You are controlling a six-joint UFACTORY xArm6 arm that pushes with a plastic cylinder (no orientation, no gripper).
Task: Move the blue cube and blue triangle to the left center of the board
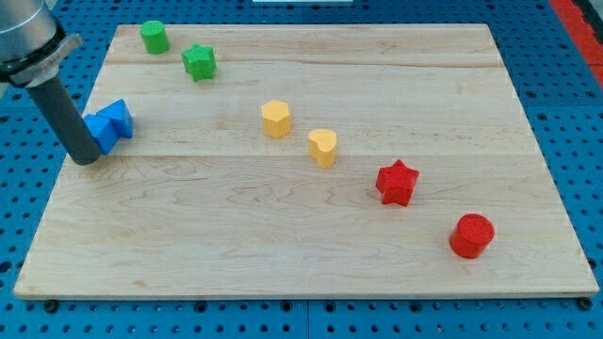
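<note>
The arm's bare tip (86,158), gripperless and holding nothing, touches the blue cube (100,133) and blue triangle (119,117) near the board's (283,235) left edge, seemingly finishing; only slight nudging remains

Table (283,245) layout: blue cube (101,134) and blue triangle (120,115) touching at the view's left edge, mid-height, triangle up-right of the cube. My tip (85,161) sits against the cube's lower-left side. Green cylinder (154,37) top left, green star (199,62) just right and below it. Diagonal run toward bottom right: yellow hexagon (276,120), yellow heart (323,148), red star (397,183), red cylinder (471,235), all apart.
</note>
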